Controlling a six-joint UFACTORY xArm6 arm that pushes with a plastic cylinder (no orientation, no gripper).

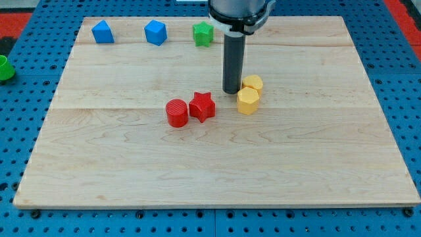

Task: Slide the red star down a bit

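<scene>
The red star (202,106) lies near the middle of the wooden board (217,171), touching a red cylinder (177,113) on its left. My tip (231,91) is on the board just up and to the right of the red star, a small gap apart from it. The tip is right beside two yellow blocks: a yellow heart (252,83) and a yellow hexagon (248,101) just below it.
Along the board's top edge sit a blue block (102,31), a blue hexagon-like block (156,32) and a green star (203,34). A green piece (5,68) lies off the board at the view's left edge.
</scene>
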